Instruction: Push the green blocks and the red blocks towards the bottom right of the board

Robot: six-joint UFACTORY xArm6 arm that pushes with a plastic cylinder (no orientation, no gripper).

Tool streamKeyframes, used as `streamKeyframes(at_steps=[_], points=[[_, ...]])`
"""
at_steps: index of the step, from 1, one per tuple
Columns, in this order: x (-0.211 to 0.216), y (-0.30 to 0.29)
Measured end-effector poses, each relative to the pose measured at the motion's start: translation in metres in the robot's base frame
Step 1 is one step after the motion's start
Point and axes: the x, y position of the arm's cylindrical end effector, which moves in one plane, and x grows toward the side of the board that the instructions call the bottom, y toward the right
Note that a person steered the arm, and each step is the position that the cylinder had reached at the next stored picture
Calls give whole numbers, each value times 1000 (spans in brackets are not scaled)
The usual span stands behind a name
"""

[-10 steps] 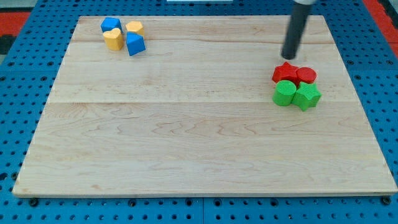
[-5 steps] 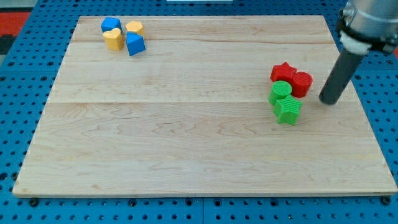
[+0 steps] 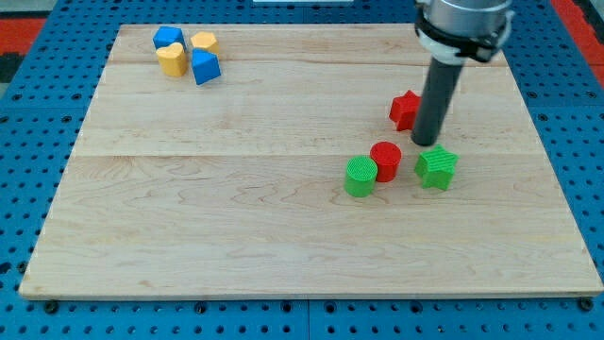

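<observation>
Tip [image 3: 425, 142] above green star block [image 3: 436, 167] | beside red star block [image 3: 406, 110]

Pale wooden board [image 3: 236, 217], blue perforated pegboard table [image 3: 28, 170] beneath, red patches at top corners [image 3: 24, 28]

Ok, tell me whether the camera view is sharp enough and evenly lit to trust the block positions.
Camera view: even, soft light, only faint shadows under the blocks; red cylinder, green cylinder and green star block are crisp. My tip is blurred by motion; the rod hides part of the red star block. No glare on the board.
</observation>
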Motion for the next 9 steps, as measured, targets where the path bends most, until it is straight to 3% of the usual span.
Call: streamKeyframes(at_steps=[2, 4, 5, 7, 9], points=[[52, 19], [-58, 21], [-58, -32], [-103, -55], [-48, -134]])
